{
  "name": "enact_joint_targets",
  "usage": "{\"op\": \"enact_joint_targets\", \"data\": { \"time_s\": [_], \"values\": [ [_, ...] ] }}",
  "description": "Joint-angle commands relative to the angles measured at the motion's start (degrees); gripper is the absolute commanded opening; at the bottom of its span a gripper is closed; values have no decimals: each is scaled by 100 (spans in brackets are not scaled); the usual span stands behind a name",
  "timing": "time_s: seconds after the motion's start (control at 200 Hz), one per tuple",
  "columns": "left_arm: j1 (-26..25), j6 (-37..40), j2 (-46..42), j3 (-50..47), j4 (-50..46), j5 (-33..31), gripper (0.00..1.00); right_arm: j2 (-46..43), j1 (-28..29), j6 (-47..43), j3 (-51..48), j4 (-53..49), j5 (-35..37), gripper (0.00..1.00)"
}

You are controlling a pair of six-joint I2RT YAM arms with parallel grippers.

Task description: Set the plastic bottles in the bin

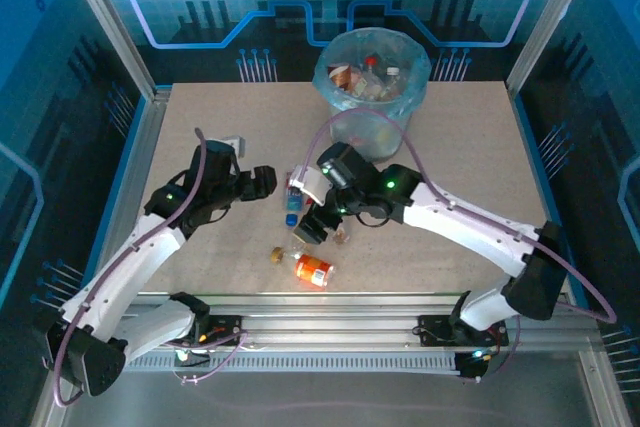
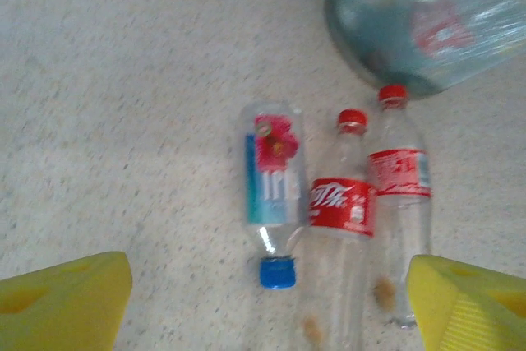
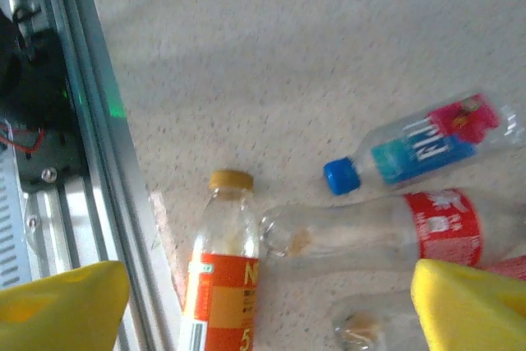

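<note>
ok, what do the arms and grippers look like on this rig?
The left arm and right arm have white links, black joints and bases, a purplish cable looped along each, and a small green light near the wrist. The left gripper and right gripper have blocky yellow fingers.

The worktop (image 1: 480, 137) is matt, finely speckled and slightly rough. The bottles (image 2: 341, 203) are clear glossy plastic with smooth labels; the bin (image 1: 370, 125) is translucent plastic, lined with a crinkly, shiny bag (image 1: 330, 67). The rail (image 3: 82, 162) is brushed metal.
</note>
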Motion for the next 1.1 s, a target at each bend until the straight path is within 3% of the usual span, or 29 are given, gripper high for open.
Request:
{"op": "enact_joint_targets", "data": {
  "time_s": [0.0,0.285,0.855,0.96,1.095],
  "values": [
    [65,-397,-224,-195,-406,-434,90,46,316,73,-191,-194,57,88],
    [100,-522,-1141,-509,-573,-1162,93,955,951,4,14,-765,518,88],
    [108,-154,-1233,-497,-314,-795,91,2132,1371,778,-107,-968,1779,92],
    [108,-159,-1239,-421,-298,-714,91,2321,1370,835,-97,-912,1747,89],
    [110,-100,-1235,-259,-410,-778,91,2374,1433,896,6,-1083,1702,78]
  ]
}}
